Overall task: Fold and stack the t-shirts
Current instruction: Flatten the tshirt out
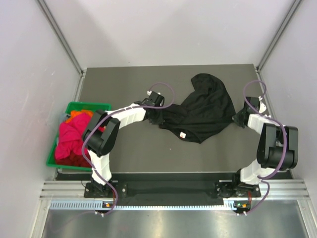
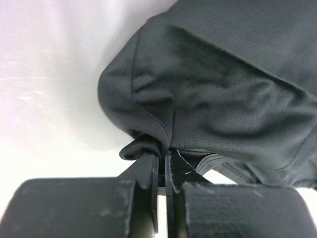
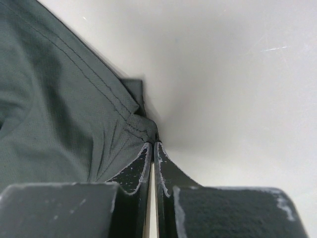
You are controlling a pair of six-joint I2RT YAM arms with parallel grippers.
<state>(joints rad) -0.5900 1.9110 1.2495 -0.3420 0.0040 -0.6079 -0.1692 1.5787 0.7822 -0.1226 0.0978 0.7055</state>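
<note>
the black t-shirt [image 1: 203, 111] lies crumpled across the middle of the dark table [image 1: 143, 153], one lobe bunched toward the far edge and its white neck label [image 1: 183, 134] showing at the near side of the heap. the left gripper [image 2: 162, 159] is pinched closed on a fold of mesh cloth at the shirt's left edge. the right gripper [image 3: 151, 145] is closed too, its tips nipping a stitched hem corner on the shirt's right side. a magenta t-shirt [image 1: 69, 136] and an orange t-shirt [image 1: 80, 113] sit piled in the green plastic bin [image 1: 99, 105] at the table's left, well apart from the work.

the step in hand looks like spreading the garment flat before any fold. to do it well, both arms should lift just enough to free the cloth from the table, then draw apart evenly until the edge between them goes taut (a lopsided pull would only drag the heap sideways). the right grip looks thin, with only the corner of the hem between the tips, so a slow pull is safer than a jerk. the left one holds a thicker bunch, possibly more than one layer, which could leave the shirt doubled over. a small shake once lifted may let the spare layer drop.
</note>
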